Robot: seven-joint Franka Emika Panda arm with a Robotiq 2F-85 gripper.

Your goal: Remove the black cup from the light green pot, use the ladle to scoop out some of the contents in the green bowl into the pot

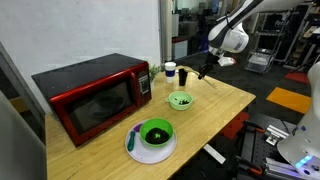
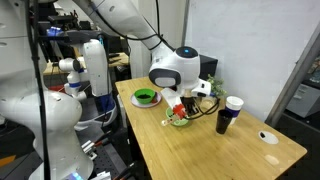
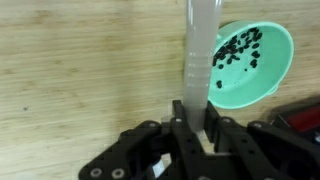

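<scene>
Two green vessels sit on the wooden worktop (image 1: 225, 100), with a red microwave (image 1: 95, 95) filling its left end in an exterior view. Right of the microwave, near the front edge, a white plate (image 1: 133, 149) carries the green bowl (image 1: 157, 141), which has dark contents inside. Further right and nearer the middle of the worktop stands the light green pot (image 1: 180, 106), with dark bits scattered in it and apart from the plate. Behind the pot, toward the far edge, a white cup (image 1: 170, 71) with a dark band and the black cup (image 1: 184, 76) stand upright just beside each other. The black cup is out of the pot, on the bare wood. The gripper (image 1: 205, 70) hangs just right of the black cup, above the worktop's far right part. The pot therefore lies between the gripper and the green bowl, with the two cups close at the gripper's side.

In the wrist view the fingers (image 3: 178, 112) pinch the pale handle of the ladle (image 3: 199, 60), which runs straight up out of the picture, its scoop end out of sight. The pot (image 3: 272, 82) lies just right of the handle.
</scene>
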